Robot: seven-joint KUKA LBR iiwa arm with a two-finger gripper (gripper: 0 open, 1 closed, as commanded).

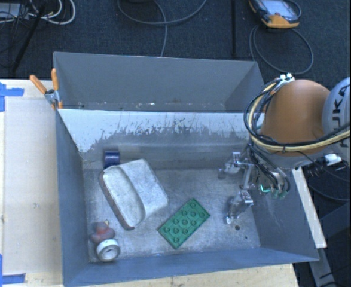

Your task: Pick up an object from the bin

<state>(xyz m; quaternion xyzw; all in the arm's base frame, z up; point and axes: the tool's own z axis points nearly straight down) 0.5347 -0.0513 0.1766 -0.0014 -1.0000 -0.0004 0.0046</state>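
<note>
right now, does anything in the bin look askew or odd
Nothing spilled or broken. The green studded plate lies flat but diagonal to the walls of the bin, and the grey-white pad sits askew. The hand hangs open, empty.

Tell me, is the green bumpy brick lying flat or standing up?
Lying flat. The green studded plate rests on the floor of the bin with its studs facing up, apart from the gripper.

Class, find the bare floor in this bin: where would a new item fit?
Bare floor lies between the green studded plate, the back wall and the pincer. The left side is crowded: grey block, blue piece, tape roll.
</note>
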